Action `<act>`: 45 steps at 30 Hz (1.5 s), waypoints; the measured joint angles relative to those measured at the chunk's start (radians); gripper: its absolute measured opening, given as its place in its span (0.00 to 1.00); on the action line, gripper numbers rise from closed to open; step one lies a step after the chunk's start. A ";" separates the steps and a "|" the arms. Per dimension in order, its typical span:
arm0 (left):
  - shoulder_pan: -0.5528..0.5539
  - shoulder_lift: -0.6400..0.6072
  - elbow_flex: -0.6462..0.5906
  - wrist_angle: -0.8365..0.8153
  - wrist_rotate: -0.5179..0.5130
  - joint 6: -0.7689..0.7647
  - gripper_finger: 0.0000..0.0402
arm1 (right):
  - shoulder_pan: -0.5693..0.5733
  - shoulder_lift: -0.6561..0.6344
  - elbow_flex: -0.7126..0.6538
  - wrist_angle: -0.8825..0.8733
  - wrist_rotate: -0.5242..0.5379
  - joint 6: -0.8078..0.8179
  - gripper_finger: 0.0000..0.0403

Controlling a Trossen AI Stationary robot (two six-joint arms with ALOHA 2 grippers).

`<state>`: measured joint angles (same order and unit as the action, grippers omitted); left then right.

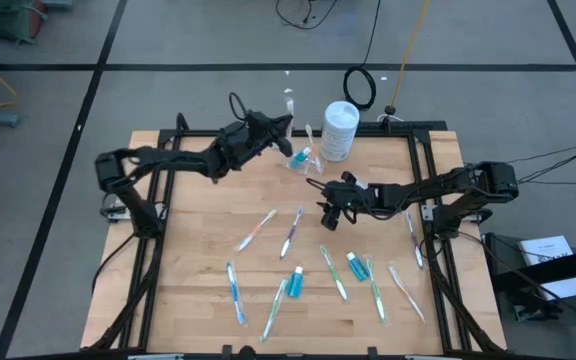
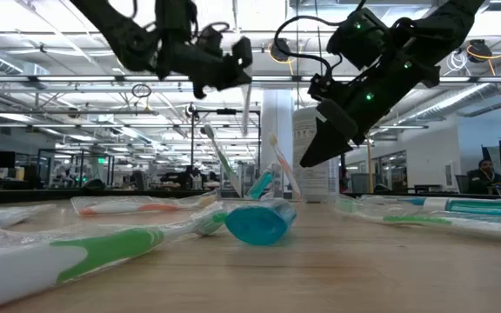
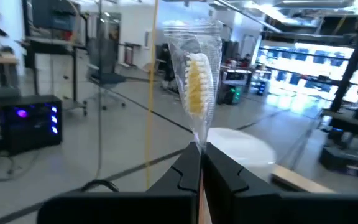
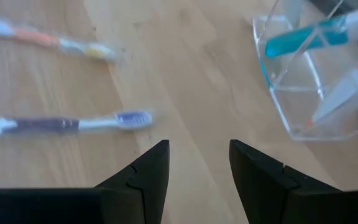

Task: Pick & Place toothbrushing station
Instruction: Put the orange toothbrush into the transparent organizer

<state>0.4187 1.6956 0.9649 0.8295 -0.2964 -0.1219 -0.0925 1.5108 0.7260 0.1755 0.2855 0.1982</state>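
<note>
We see the left gripper (image 3: 199, 163) pinching a wrapped yellow-bristled toothbrush (image 3: 196, 84) above the clear plastic cup (image 1: 303, 162); the right gripper (image 4: 197, 163) hovers spread beside it.

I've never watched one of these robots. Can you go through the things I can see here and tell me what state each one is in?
Left gripper: shut on a wrapped toothbrush, held up above the table.
Right gripper: fingers open, empty, over bare wood.
Clear cup: upright, holding a blue tube and two toothbrushes.
White canister: standing upright beside the cup.
Purple toothbrush: lying flat on the table.
Blue tube near the front: lying on its side.
</note>
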 joint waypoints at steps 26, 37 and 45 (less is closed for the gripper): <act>-0.152 0.145 0.000 0.177 -0.433 0.253 0.00 | -0.034 0.000 -0.005 0.068 0.000 -0.031 0.40; -0.127 0.270 0.076 0.236 -0.465 0.333 0.01 | -0.072 0.000 -0.005 0.158 -0.001 -0.064 0.40; -0.116 0.378 0.138 0.214 -0.539 0.315 0.00 | -0.077 0.000 -0.005 0.145 -0.003 -0.061 0.40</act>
<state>0.3027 2.0738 1.1033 1.0438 -0.8350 0.1932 -0.1699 1.5108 0.7208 0.3208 0.2825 0.1371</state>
